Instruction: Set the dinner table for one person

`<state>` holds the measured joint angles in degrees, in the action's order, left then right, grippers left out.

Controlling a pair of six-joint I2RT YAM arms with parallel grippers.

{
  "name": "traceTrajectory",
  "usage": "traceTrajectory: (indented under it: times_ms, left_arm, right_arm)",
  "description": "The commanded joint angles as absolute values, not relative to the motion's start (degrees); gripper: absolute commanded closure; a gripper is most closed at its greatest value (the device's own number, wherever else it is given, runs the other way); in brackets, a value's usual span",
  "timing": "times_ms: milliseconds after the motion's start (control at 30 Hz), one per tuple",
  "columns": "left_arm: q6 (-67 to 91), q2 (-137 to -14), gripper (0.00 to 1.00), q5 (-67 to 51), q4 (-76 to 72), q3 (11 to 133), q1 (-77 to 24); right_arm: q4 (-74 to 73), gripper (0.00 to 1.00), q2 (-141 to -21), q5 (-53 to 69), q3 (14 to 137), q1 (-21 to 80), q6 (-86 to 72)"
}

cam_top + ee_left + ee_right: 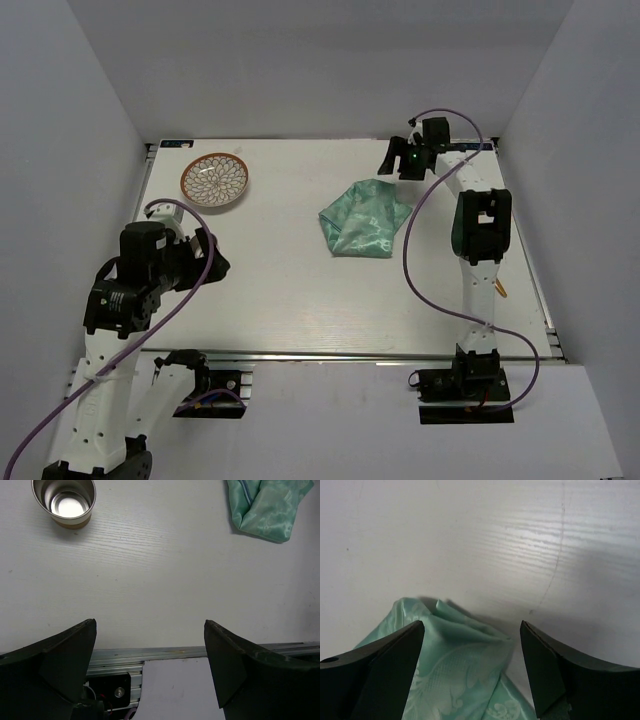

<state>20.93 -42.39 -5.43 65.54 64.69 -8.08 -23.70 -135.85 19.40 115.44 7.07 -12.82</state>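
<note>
Both pairs of jaws stand wide apart and grip nothing. Between the fingers of the left gripper (150, 652) we see bare board, a silver metal rail (175, 652) and a black mounted part just below it. The right gripper (469, 635) hangs over the far edge of a crumpled pale green patterned satin cloth (460, 680); we cannot tell whether its fingers touch the fabric, and they cut off the cloth's lower folds.

Everything rests on the white rectangular wood-grain tabletop (300, 290). Its long axis runs left to right in the top view, with the rail along the near long edge, just beyond the arm bases.

A round steel cup (64, 500), open mouth up, shows clearly only in the left wrist view, its rim clipped by the frame; from above the left gripper mostly hides it. A round dish with an orange-brown lattice pattern (214, 181) sits at the far left, well apart from the cloth. A small orange object (500, 290) at the right edge is too small to identify. A dark label strip (175, 143) at the far left corner carries marks we cannot read.
</note>
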Motion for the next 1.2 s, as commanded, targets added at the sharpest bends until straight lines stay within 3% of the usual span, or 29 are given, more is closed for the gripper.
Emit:
traceTrajectory:
  times_ms: [0, 167, 467, 567, 667, 700, 767, 1167]
  left_arm:
    - [20.0, -42.2, 0.02, -7.4, 64.9, 64.2, -8.3]
    - [20.0, -42.1, 0.02, -7.2, 65.2, 64.6, -8.3]
    - [20.0, -41.9, 0.02, -7.4, 65.5, 64.7, -8.3]
    - [20.0, -42.0, 0.02, -7.3, 65.8, 65.0, -8.3]
    - [20.1, -42.3, 0.02, -7.2, 66.1, 65.1, -8.3]
    - [20.1, -42.2, 0.02, -7.2, 66.1, 65.1, -8.3]
    - [20.0, -42.4, 0.02, -7.2, 65.9, 65.0, -8.3]
    - [20.7, -44.1, 0.02, -9.6, 63.1, 65.7, -8.3]
  right_arm:
    - [-25.1, 0.18, -138.2, 25.0, 120.6, 6.3, -12.9]
    - [-21.7, 0.23, -137.6, 27.3, 115.0, 6.0, -14.5]
    - [-18.2, 0.13, -132.8, 29.1, 104.6, 4.5, -15.0]
    - [-17.1, 0.24, -133.4, 31.2, 103.5, 4.5, -15.7]
    - [-15.4, 0.59, -132.5, 32.5, 102.1, 4.5, -16.6]
    - [-15.1, 0.84, -132.1, 33.0, 101.7, 4.7, -16.8]
    - [-14.0, 1.00, -130.6, 33.7, 101.4, 4.7, -17.8]
    - [-6.1, 1.00, -112.0, 39.7, 96.7, 9.0, -22.2]
